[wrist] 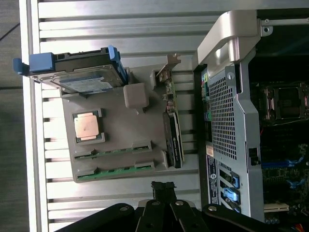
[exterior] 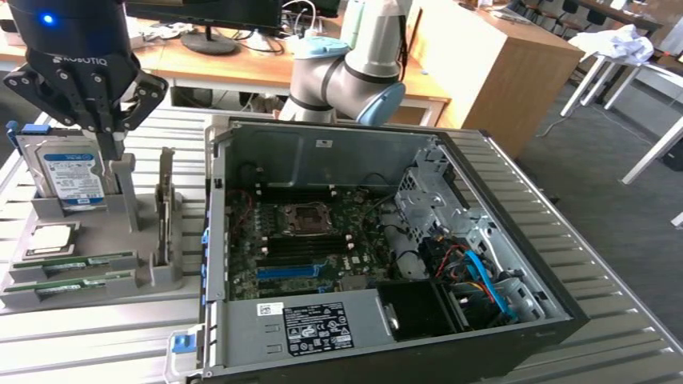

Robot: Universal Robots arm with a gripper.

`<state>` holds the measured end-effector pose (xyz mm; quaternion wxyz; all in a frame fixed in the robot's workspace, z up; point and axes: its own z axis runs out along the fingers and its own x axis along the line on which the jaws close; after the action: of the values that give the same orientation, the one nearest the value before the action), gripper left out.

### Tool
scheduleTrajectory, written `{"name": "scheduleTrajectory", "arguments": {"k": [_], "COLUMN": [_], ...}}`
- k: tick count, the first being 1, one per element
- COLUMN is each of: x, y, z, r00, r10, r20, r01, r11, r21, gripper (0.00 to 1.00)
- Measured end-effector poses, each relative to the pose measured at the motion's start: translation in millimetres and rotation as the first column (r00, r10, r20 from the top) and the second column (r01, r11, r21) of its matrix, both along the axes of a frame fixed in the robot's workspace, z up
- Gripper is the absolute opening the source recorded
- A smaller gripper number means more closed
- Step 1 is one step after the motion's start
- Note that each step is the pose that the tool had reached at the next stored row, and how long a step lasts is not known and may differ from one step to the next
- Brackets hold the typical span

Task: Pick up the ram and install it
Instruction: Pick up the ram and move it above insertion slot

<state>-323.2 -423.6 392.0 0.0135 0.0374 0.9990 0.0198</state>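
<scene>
Two ram sticks, long thin green boards, lie side by side in the grey holder tray: one ram stick and a second ram stick nearer the tray's edge. My gripper hangs above the tray, in front of the hard drive, well above the ram sticks. Its jaws are shut with nothing between them. The open computer case stands at the exterior view's right of the tray, its motherboard exposed.
The tray also carries a hard drive in a blue bracket, a square silver processor and an upright dark expansion card. All stand on a ribbed metal table. Desks and chairs are behind.
</scene>
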Motion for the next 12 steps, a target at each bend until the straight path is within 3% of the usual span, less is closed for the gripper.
{"name": "scheduleTrajectory", "arguments": {"k": [12], "x": [0.0], "y": [0.0], "z": [0.0], "r00": [1.0], "r10": [0.003], "r20": [0.0001], "r01": [-0.003], "r11": [1.0], "r21": [0.0001], "gripper": [0.1]}}
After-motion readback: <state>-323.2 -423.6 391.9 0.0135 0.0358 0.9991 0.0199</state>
